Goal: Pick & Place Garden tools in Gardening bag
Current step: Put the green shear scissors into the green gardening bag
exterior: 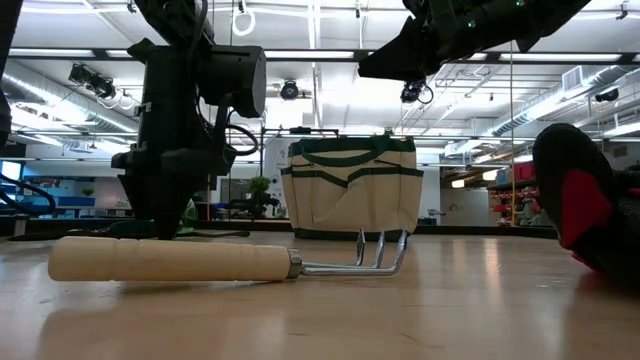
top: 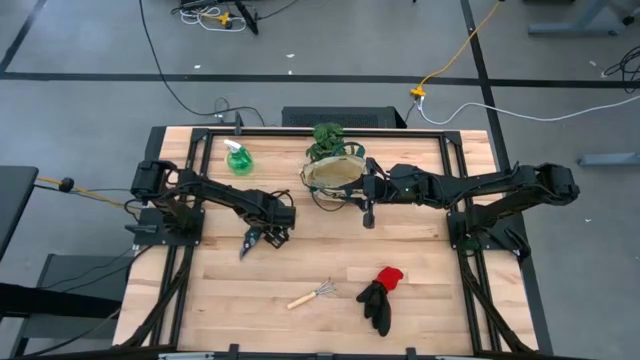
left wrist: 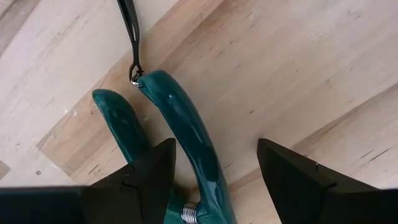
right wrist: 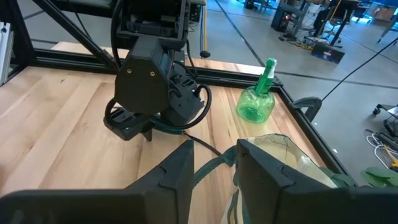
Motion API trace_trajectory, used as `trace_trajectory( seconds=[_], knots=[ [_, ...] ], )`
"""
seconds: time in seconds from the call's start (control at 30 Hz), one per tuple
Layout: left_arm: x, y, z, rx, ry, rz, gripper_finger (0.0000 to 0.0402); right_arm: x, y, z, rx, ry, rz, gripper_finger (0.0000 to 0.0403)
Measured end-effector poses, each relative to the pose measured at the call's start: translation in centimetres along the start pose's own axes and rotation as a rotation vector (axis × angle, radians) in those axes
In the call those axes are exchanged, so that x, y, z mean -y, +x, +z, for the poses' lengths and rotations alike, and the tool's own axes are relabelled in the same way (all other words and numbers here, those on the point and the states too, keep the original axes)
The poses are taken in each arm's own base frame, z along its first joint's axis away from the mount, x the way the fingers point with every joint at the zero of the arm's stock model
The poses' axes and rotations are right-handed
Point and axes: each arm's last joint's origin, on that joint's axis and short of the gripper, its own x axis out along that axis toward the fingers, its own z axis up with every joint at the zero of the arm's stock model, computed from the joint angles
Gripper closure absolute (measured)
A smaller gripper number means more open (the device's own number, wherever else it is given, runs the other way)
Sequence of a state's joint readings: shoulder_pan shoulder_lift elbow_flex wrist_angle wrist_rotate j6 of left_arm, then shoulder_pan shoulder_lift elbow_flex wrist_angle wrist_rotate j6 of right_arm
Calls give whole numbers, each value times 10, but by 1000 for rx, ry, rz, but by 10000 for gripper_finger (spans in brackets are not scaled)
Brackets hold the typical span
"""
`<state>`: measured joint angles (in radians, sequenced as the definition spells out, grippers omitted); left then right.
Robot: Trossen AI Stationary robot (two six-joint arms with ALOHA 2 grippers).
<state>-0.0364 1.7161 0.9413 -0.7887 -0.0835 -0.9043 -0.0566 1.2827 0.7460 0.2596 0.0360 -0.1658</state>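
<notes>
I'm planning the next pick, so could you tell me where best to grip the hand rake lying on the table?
Grip the hand rake on its wooden handle, coming straight down. It lies flat, clear of the gloves, and the handle is its thickest, roundest part, probably easier to hold than the thin tines.
</notes>
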Motion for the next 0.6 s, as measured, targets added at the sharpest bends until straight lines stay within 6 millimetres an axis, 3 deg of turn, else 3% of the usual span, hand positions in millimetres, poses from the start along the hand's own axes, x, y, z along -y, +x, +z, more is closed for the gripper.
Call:
trace_trajectory(
  seconds=[0.37, 0.6],
  knots=[
    [0, 0, 0, -7, 0, -7, 168, 0, 0, 0, 0, 0, 0, 279],
    [1, 0, 0, -4, 0, -17, 218, 0, 0, 0, 0, 0, 0, 279]
  ],
)
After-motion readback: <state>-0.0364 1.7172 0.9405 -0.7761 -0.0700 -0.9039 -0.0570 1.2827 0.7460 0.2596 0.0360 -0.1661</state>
